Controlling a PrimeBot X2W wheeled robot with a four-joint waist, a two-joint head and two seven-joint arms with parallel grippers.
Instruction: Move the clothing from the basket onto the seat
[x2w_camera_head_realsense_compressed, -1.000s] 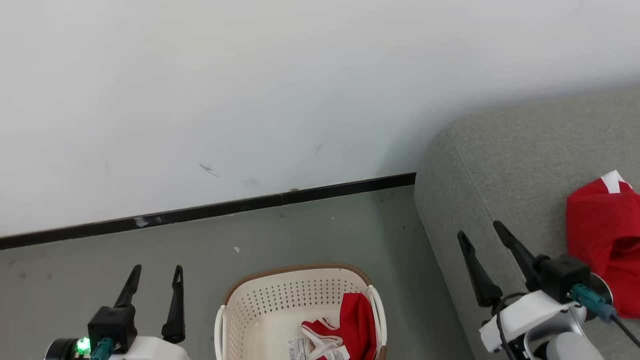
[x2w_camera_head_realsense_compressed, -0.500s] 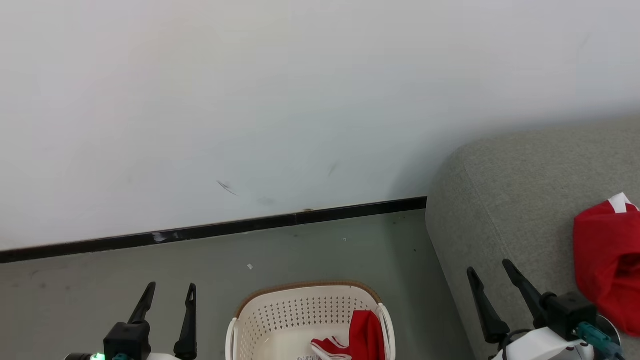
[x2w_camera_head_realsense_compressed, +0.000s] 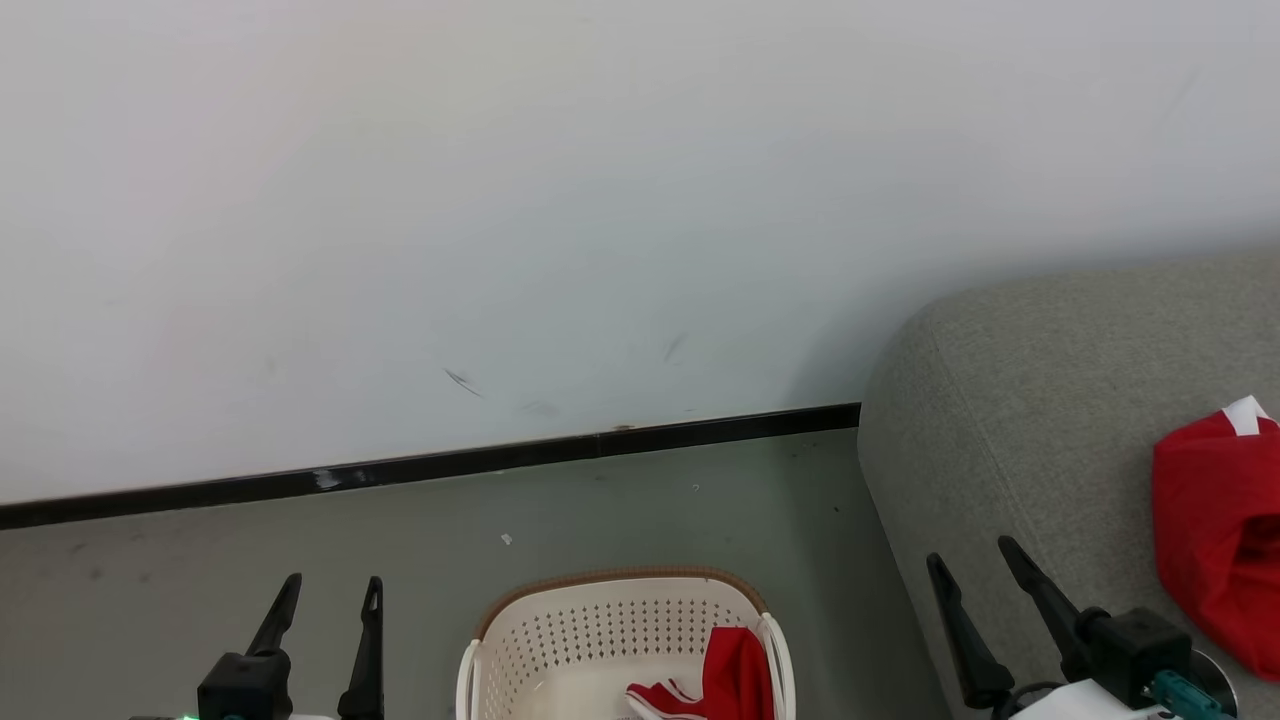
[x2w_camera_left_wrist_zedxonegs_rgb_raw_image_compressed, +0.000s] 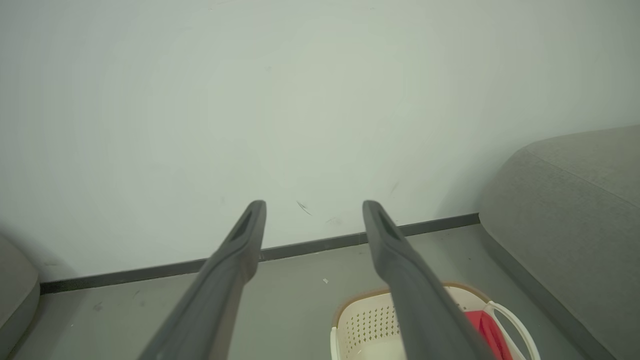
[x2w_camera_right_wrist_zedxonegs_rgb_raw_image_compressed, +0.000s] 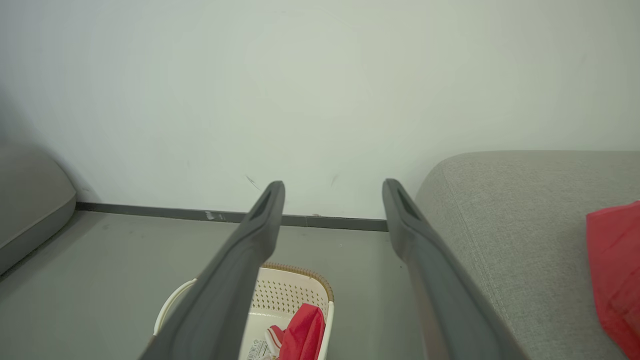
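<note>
The cream basket (x2w_camera_head_realsense_compressed: 600, 630) with its brown rim stands on the floor at the bottom centre, and red clothing (x2w_camera_head_realsense_compressed: 735, 680) with white trim lies in its right side. Another red piece (x2w_camera_head_realsense_compressed: 1215, 540) rests on the grey seat (x2w_camera_head_realsense_compressed: 1030, 400) at the right. My left gripper (x2w_camera_head_realsense_compressed: 332, 587) is open, left of the basket, with nothing between its fingers. Over the seat's left edge my right gripper (x2w_camera_head_realsense_compressed: 970, 552) is open and empty, left of the red piece on the seat. The right wrist view looks level at the wall, with the basket (x2w_camera_right_wrist_zedxonegs_rgb_raw_image_compressed: 292, 292) and its clothing (x2w_camera_right_wrist_zedxonegs_rgb_raw_image_compressed: 302, 332) at the bottom.
A white wall (x2w_camera_head_realsense_compressed: 500, 200) with a dark skirting strip (x2w_camera_head_realsense_compressed: 450, 465) runs behind the basket. Grey floor (x2w_camera_head_realsense_compressed: 650, 500) lies between wall, basket and seat. Another grey cushion edge (x2w_camera_right_wrist_zedxonegs_rgb_raw_image_compressed: 30, 210) is at the far left in the wrist views.
The whole head picture has shifted down and slightly right, so the camera has tilted up. Both grippers stay open; the clothing on the seat and in the basket lies as before.
</note>
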